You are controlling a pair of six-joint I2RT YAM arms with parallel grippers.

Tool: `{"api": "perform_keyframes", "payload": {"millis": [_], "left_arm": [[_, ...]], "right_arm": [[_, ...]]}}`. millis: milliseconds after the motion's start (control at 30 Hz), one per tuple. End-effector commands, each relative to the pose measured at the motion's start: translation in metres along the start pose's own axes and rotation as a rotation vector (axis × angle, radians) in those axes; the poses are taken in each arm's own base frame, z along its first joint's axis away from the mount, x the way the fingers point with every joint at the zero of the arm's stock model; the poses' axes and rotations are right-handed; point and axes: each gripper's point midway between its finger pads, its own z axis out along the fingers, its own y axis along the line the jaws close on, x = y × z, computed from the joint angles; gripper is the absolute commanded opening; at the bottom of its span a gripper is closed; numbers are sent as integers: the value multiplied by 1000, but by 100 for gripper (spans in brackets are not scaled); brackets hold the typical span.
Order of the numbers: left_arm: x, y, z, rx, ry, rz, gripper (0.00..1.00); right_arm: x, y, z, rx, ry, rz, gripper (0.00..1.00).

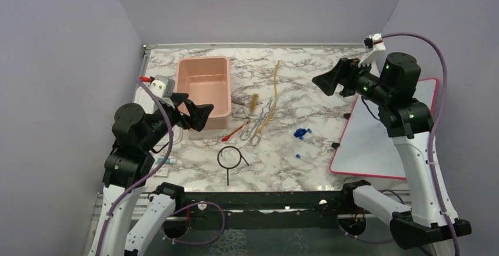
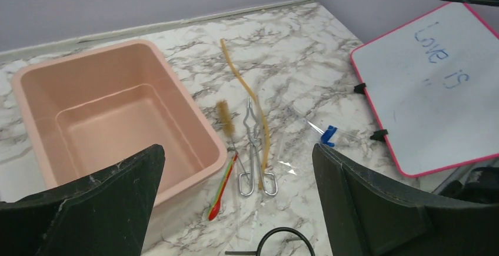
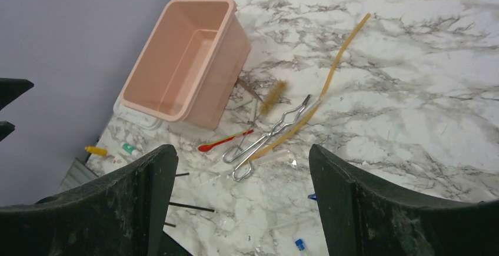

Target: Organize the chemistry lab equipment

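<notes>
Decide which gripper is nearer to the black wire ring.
Left. The left gripper hovers just behind and left of the black wire ring, by the pink tub; the right gripper hangs far off to its right, near the whiteboard's far end.

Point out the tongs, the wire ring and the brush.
tongs (image 2: 252, 131), left wrist view, near the pivot.
wire ring (image 1: 228, 176), top view, on the straight stem.
brush (image 3: 273, 96), right wrist view, on the tan bristles.
</notes>
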Motion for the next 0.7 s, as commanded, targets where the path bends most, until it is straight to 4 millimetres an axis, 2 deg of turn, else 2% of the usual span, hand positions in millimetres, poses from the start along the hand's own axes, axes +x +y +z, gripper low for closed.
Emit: {"api": "perform_keyframes", "payload": {"millis": [0,133,233,333,467,533,667], "left_arm": [[0,-32,-2,182,-16,6,99],[2,-41,0,241,-3,-21,99],[2,-52,-3,313,-10,0,99],[7,-62,-2,389,-1,22,99],[8,-47,12,319,-22,16,99],[7,-33,21,248,-39,-1,99],[15,-11,36,141,-31,-26,99]], "right_arm": [[14,12,7,-112,43,23,87],[28,20,12,-186,70,56,87],[43,35,17,-319,121,59,79],[64,44,32,-341,178,42,79],[120,76,62,-308,307,-56,80],[148,82,74,-251,366,-94,80],[206,95,82,-244,475,-124,79]]}}
